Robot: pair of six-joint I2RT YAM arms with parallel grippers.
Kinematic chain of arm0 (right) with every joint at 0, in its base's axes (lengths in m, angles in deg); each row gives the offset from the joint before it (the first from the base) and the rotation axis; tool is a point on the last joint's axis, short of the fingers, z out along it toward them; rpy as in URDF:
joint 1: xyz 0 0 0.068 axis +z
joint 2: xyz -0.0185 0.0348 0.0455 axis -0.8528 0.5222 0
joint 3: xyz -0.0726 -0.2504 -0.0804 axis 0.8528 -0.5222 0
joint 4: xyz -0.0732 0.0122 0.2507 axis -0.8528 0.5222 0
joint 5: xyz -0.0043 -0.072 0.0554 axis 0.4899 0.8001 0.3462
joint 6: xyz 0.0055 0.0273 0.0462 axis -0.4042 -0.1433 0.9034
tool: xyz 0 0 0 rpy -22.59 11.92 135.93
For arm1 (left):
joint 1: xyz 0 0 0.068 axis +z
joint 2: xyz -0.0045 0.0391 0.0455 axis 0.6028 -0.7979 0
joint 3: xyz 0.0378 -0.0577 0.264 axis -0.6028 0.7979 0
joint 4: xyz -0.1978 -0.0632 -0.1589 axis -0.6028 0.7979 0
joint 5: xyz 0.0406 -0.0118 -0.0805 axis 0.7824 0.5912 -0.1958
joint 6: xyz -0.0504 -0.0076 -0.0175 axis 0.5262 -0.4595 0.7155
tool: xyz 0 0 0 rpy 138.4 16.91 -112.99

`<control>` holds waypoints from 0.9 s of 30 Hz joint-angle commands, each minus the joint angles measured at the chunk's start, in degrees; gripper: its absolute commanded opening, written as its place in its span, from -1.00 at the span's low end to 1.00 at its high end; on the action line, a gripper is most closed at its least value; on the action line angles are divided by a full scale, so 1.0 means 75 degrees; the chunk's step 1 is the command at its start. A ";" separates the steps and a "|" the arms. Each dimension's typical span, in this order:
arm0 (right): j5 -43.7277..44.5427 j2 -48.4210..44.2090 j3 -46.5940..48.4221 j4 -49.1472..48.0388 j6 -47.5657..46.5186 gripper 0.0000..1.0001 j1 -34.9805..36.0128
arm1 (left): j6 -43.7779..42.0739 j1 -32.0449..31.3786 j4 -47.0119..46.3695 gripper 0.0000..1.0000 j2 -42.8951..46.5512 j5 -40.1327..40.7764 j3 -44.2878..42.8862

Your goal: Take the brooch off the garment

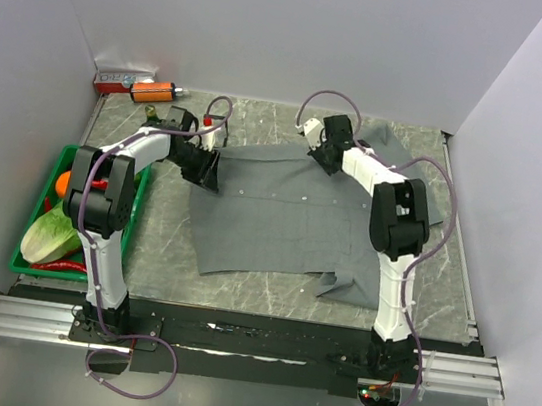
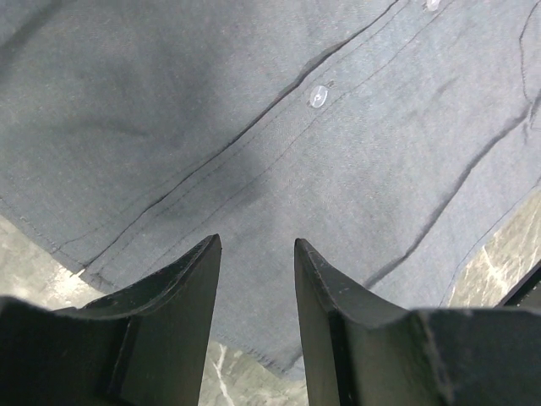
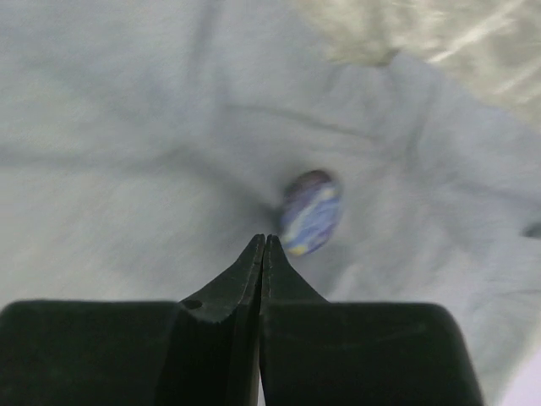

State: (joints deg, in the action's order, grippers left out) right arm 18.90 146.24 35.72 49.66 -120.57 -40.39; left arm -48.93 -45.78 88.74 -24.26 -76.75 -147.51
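Lying spread over the marbled counter (image 1: pixel 263 119), the garment (image 1: pixel 288 226) carries the brooch (image 3: pixel 311 211) on its fabric near the far edge, just off the tips of the right hand (image 3: pixel 265 241). That hand's tips are pressed fully together with nothing between them, though the blur hides whether they touch the disc. The left hand (image 2: pixel 257 244) sits low over the shirt's left edge, half spread and holding nothing, a white button (image 2: pixel 319 96) beyond it.
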 commanded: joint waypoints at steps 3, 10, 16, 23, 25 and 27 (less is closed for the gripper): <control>-0.2176 -0.2285 -0.1287 -0.0082 0.0889 -1.00 0.0348 | 0.0159 -0.0011 -0.0067 -0.08 0.0252 -0.0453 -0.0182; -0.1654 -0.3284 -0.2815 -0.1570 0.2035 -1.00 0.0501 | 0.0535 -0.0162 -0.0571 -0.07 0.0195 -0.0547 -0.0135; -0.0446 -0.1960 -0.1316 -0.1406 0.2577 0.00 0.0021 | 0.1003 -0.0327 -0.0489 -0.10 -0.0403 -0.0161 -0.0394; 0.0059 -0.0566 -0.0447 -0.1524 0.1628 0.22 -0.0050 | 0.1215 -0.0327 -0.0571 -0.10 -0.0286 -0.0090 -0.0089; 0.0024 -0.0436 -0.0399 -0.1559 0.1534 0.22 -0.0038 | 0.1179 -0.0327 -0.0536 -0.10 -0.0252 -0.0078 -0.0054; 0.0094 -0.0295 -0.0399 -0.1641 0.1370 0.20 -0.0039 | 0.1179 -0.0327 -0.0559 -0.11 -0.0228 -0.0008 0.0005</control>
State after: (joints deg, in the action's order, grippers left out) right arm 17.66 142.96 29.68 40.06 -107.22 -41.13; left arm -41.06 -48.30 85.42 -27.32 -77.58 -148.29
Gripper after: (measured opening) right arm 0.609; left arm 0.450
